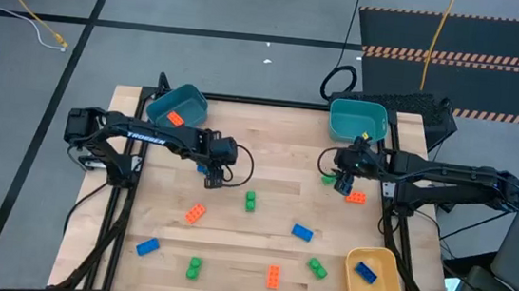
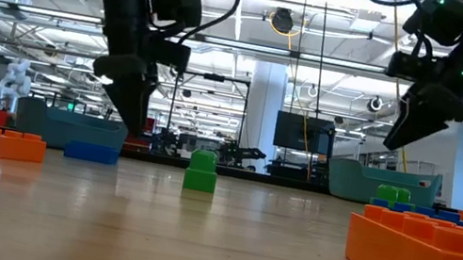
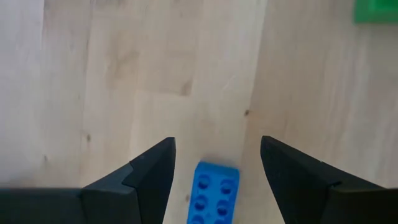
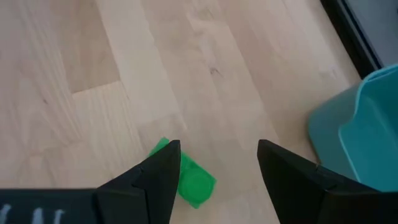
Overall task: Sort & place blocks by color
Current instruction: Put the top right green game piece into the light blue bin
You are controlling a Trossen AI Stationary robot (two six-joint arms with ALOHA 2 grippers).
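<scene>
1. Orange block looms nearest the low camera on the right; beyond it a green block stands mid-table.
2. My left gripper hangs spread over a blue block, which lies on the wood between the fingers, untouched as far as I can see. In the high view this is just below the left teal bin, which already holds an orange block.
3. My right gripper is also spread, above a green block lying near the right teal bin. That block sits mostly beside one finger, not centred.
4. Risk, as I judge it: closing the right jaws now would clip the green block's edge and flick it away.
5. Other blocks lie scattered nearer the table's front edge; the yellow bin at near right holds a blue one.
6. Dropping blue into the orange-holding bin would spoil the sort.
</scene>
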